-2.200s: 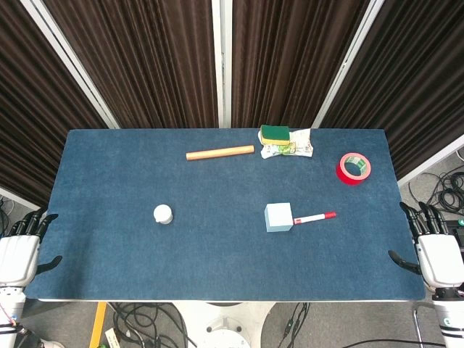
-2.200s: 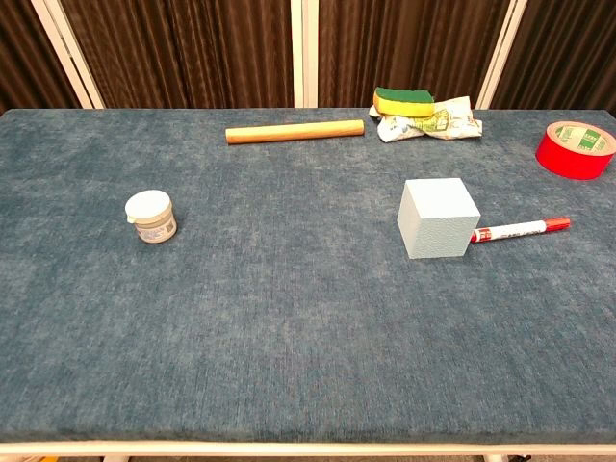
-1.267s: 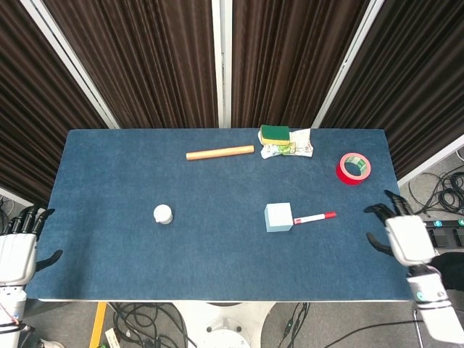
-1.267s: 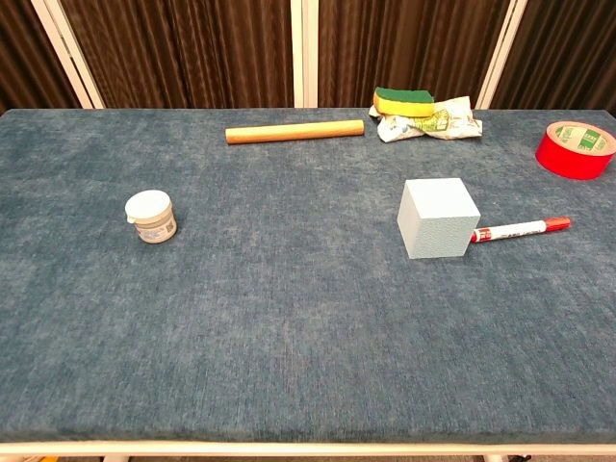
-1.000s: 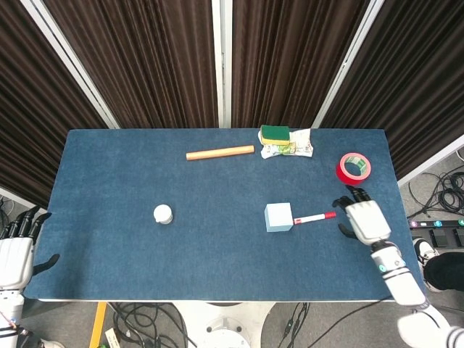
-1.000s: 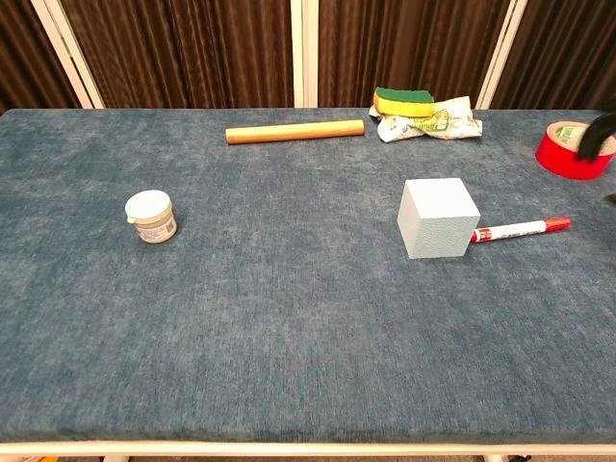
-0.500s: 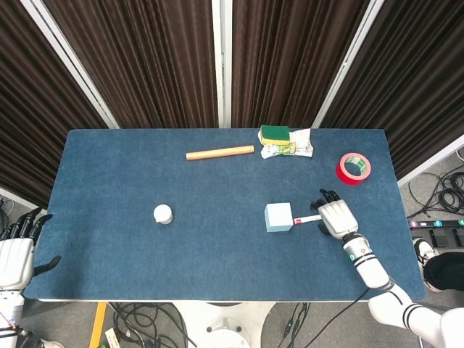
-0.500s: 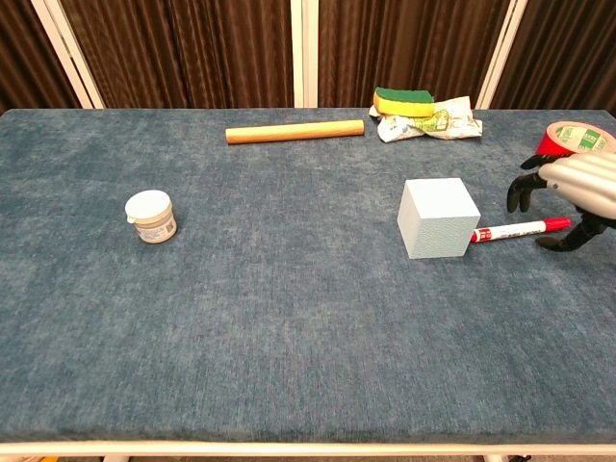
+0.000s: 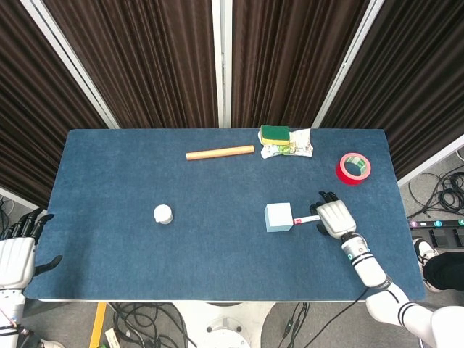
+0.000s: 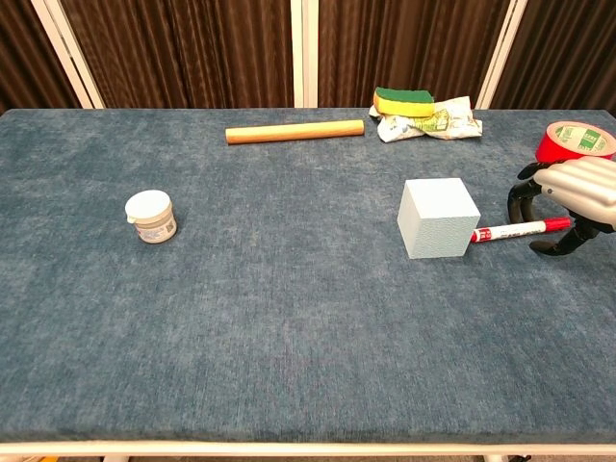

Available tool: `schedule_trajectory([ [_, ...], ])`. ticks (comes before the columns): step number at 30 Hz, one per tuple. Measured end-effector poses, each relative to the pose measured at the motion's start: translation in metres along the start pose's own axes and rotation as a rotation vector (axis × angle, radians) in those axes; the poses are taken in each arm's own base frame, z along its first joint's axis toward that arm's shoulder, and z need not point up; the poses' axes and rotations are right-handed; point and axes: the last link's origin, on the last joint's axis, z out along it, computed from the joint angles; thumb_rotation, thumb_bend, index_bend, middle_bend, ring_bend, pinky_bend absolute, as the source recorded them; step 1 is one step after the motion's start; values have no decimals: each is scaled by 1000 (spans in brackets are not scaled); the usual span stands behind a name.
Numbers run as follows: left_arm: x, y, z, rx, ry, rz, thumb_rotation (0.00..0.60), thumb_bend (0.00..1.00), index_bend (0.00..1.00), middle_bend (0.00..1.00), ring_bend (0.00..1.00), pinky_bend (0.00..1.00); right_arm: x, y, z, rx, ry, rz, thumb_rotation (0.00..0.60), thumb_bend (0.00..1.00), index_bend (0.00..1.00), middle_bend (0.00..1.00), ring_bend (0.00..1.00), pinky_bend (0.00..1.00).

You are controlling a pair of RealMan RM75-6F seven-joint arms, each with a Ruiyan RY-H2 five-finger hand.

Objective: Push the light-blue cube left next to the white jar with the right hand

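The light-blue cube (image 9: 278,217) (image 10: 438,218) stands right of the table's middle. The white jar (image 9: 163,214) (image 10: 150,216) sits well to its left. My right hand (image 9: 333,217) (image 10: 574,197) is down at table level to the right of the cube, over the red end of the marker (image 9: 310,218) (image 10: 508,231), with its fingers apart and nothing in it; a gap separates it from the cube. My left hand (image 9: 17,257) hangs open off the table's near left corner, seen only in the head view.
The red-and-white marker lies against the cube's right side. A red tape roll (image 9: 354,168) (image 10: 575,148) sits at the far right, a wooden dowel (image 9: 220,153) (image 10: 295,132) at the back, and a green-yellow sponge (image 9: 274,133) (image 10: 403,100) on a crumpled wrapper (image 9: 293,148) (image 10: 435,121) beside it.
My right hand came in from the table's right edge leftward to just beside the marker; in the last half second it barely shifted. The cube, the jar and my left hand stayed put.
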Motion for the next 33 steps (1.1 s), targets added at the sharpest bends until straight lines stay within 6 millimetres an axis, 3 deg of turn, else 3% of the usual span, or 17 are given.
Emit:
schedule_trajectory([
  [13,-1,-2,-1,5,-1,-3,600,92,258,222,159,238,3,2,2,1,9,8,600,428,540,525,162,199],
  [20,-1,0,0,-2,-2,-3,600,92,257,222,159,238,16,1,-2,21,45,49,600,428,558,537,177,202],
  [27,0,0,-1,-2,-1,0,600,92,257,222,159,238,22,-8,3,32,37,50,600,429,558,538,177,201],
  [33,0,1,-1,-6,2,-1,600,92,257,222,159,238,25,-31,11,39,27,68,600,428,559,540,177,201],
])
